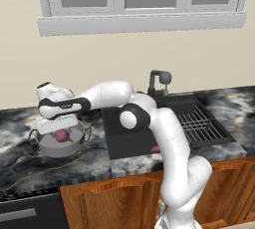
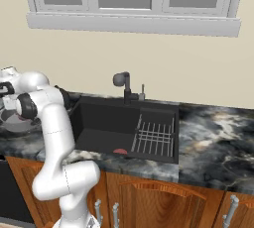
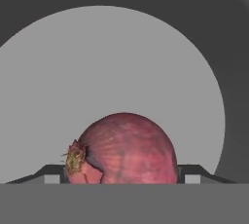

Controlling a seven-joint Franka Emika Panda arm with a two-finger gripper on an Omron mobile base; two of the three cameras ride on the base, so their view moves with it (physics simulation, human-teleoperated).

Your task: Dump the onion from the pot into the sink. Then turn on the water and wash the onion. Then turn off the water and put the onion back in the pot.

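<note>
The onion (image 3: 124,150) is being seen inside the pot (image 1: 61,143), on its pale floor, with the gripper (image 3: 121,177) lowered over it. In the hand view the two dark fingertips (image 3: 192,172) are standing close against either side of the bulb, so the jaws are being judged as narrowed around the onion; whether they are already pressing on it cannot be told. The hand is being held straight above the pot, most likely so that the bulb can be lifted out rather than tipped.

The pot is sitting on the counter (image 1: 20,168) to the left of the sink (image 1: 209,138), well apart from the tap (image 1: 160,81), which is standing behind the basin.

The left base view is showing the onion as a small reddish spot under the white hand, in the pot. The right base view is giving the basin floor, the wire rack (image 2: 155,138) and a small reddish sliver (image 2: 120,150) near its front wall. The root tuft, turned to the left, is being shown by the hand view.
</note>
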